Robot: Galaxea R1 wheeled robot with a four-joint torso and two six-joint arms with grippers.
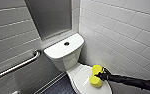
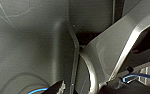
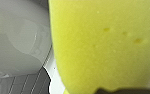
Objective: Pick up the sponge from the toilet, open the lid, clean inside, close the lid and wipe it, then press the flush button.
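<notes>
The white toilet (image 1: 63, 53) stands in the corner with its lid (image 1: 81, 75) down over the bowl. On the tank cover sits the small round dark flush button (image 1: 66, 43). My right gripper (image 1: 99, 76) comes in from the right and is shut on the yellow sponge (image 1: 97, 69), pinching it in the middle so that a lobe bulges on each side. The sponge hangs over the right part of the lid; whether it touches the lid I cannot tell. In the right wrist view the sponge (image 3: 103, 45) looms large, with white toilet ceramic (image 3: 16, 45) beside it.
A metal grab bar (image 1: 18, 65) runs along the tiled left wall. A white tiled wall (image 1: 121, 37) stands close on the right of the toilet. A grey frosted panel (image 1: 51, 17) is behind the tank. Dark floor tiles (image 1: 58, 87) lie to the left of the bowl.
</notes>
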